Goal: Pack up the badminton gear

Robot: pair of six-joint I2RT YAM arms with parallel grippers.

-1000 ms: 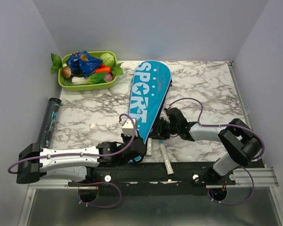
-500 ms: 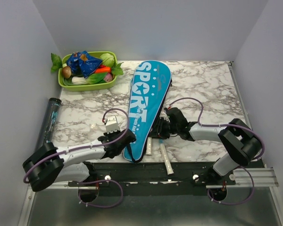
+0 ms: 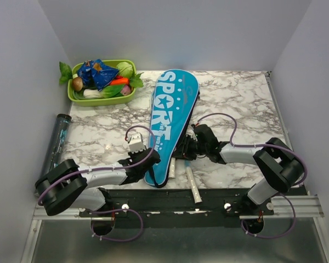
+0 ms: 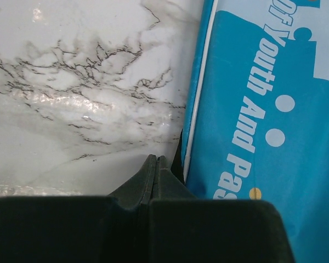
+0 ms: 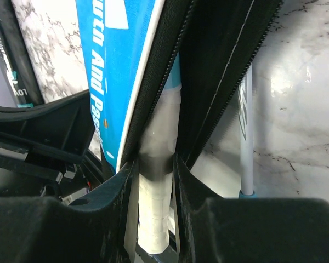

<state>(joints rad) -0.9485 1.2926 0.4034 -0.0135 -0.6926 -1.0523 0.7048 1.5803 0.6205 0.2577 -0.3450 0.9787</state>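
The cover (image 3: 172, 118) is bright blue with a paler blue swoosh, white dots and white "SPORT" lettering, its open zip edge black; the table (image 3: 236, 104) is white marble veined grey-black; the tray (image 3: 75, 98) is lime green, its toy vegetables (image 3: 119, 81) red, green, brown and white beside a dark-blue packet (image 3: 98, 74); the tube (image 3: 57, 137) is dark and clear; the racket handle (image 5: 156, 186) is white with a blue collar; the left arm (image 3: 98, 176) and right arm (image 3: 241, 153) are pale grey and black, with purple cables (image 3: 216, 116).
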